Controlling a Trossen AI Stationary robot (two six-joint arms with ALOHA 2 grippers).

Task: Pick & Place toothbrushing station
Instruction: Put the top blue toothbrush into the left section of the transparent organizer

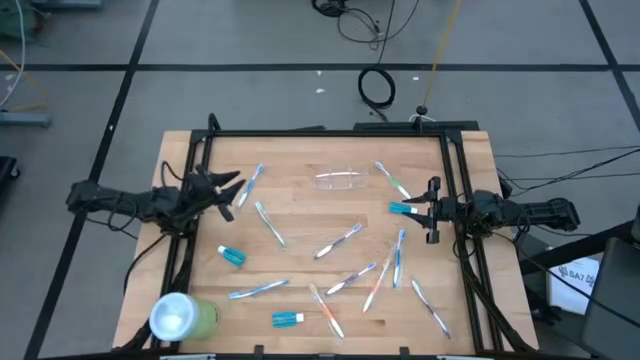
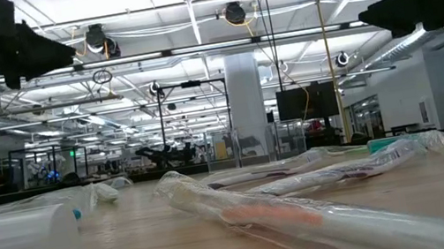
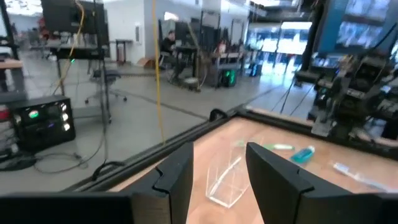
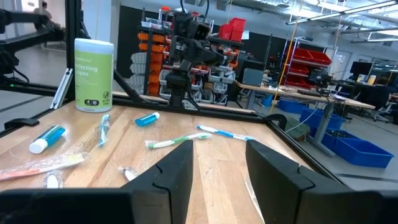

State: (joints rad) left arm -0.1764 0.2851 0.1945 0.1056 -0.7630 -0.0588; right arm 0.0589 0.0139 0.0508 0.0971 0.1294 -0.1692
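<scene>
The small clear plastic box sits on the wooden table, at the far middle. It also shows in the left wrist view (image 3: 225,180), ahead of the fingers. My left gripper (image 1: 232,188) is open and empty above the table's left side, pointing toward the box. It shows open in its own wrist view (image 3: 219,155). My right gripper (image 1: 430,210) is open and empty above the table's right side, as its wrist view (image 4: 219,152) shows. A small blue toothpaste tube (image 1: 402,209) lies just in front of it.
Several wrapped toothbrushes (image 1: 338,240) and two more blue toothpaste tubes (image 1: 231,256) (image 1: 288,318) lie scattered over the table. A light-green canister with a whitish top (image 1: 183,317) stands at the near left corner. A black frame (image 1: 330,132) runs round the table.
</scene>
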